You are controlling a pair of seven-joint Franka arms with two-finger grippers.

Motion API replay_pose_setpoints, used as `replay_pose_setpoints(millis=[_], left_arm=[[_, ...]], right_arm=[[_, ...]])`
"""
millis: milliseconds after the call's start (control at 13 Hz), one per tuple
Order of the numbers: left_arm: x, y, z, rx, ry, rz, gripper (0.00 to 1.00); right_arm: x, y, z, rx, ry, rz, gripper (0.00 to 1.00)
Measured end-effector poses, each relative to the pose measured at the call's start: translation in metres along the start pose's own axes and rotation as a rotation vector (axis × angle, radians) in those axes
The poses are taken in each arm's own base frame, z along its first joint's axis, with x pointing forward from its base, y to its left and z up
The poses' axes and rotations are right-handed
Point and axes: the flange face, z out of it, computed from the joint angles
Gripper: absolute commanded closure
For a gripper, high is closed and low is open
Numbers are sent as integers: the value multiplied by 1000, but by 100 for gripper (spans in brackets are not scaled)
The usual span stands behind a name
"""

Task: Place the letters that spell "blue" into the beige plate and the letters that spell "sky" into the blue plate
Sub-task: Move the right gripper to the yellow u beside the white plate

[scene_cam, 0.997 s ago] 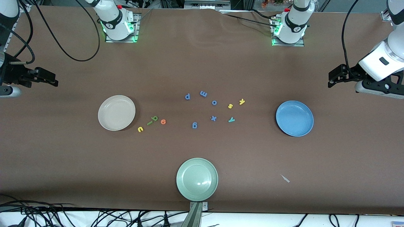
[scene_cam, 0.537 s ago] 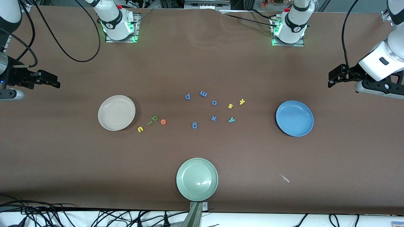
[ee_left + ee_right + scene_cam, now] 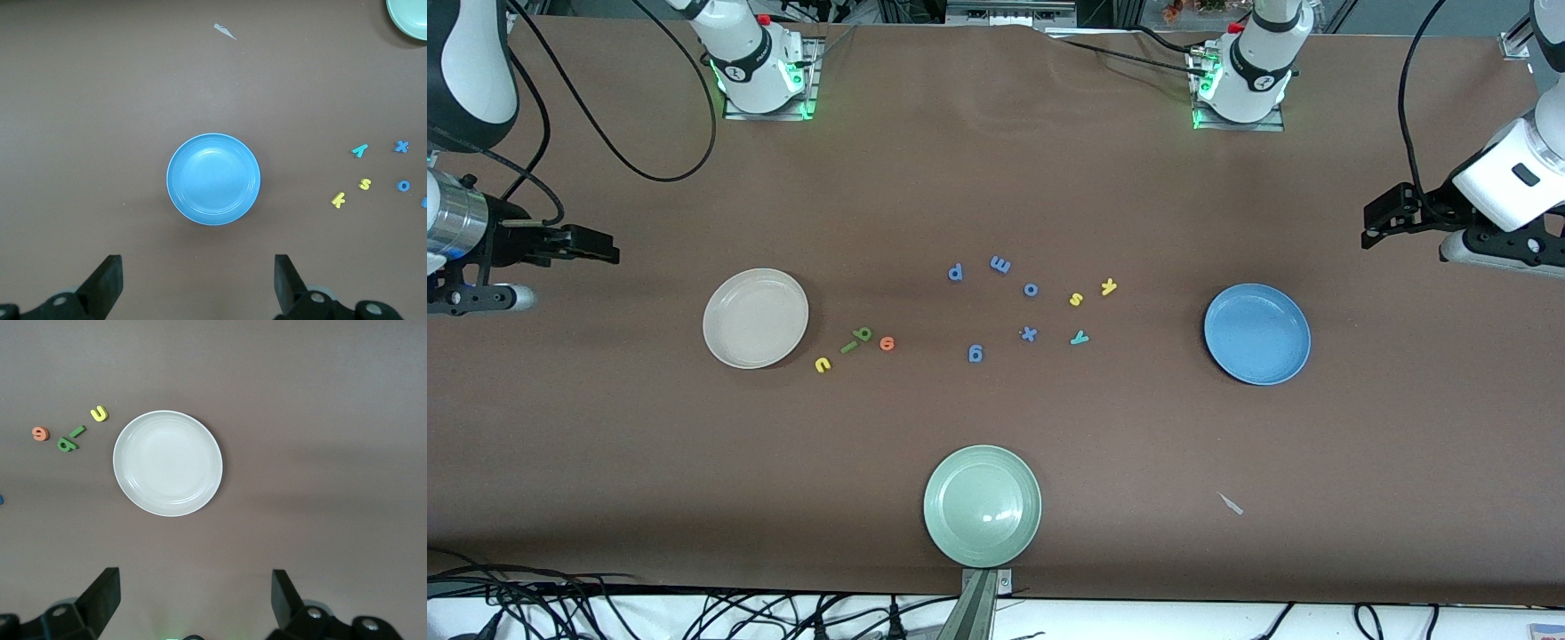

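You see brown table, three plates on it: beige plate toward right arm's end, blue plate toward left arm's end, pale green plate nearest front camera. All three hold nothing.

Right gripper over bare table near beige plate, jaws spread wide, nothing held. Left gripper over bare table near blue plate, jaws likewise spread, nothing held.

Your letters (all flat on table): green b, dark green l, yellow u, orange e clustered just beside beige plate. Yellow s, yellow k, teal y between blue letters and blue plate.
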Motion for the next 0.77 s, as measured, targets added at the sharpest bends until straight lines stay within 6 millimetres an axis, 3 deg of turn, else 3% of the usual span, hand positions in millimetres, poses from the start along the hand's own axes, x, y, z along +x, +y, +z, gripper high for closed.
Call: replay_pose_setpoints(millis=[384,767], left_arm=[[0,1,0,0,0,2,0],[0,2,0,0,0,3,0]], right_arm=[[6,-9,11,2,-22,-18,0],[28,-85,32,-16,18,-139,0]])
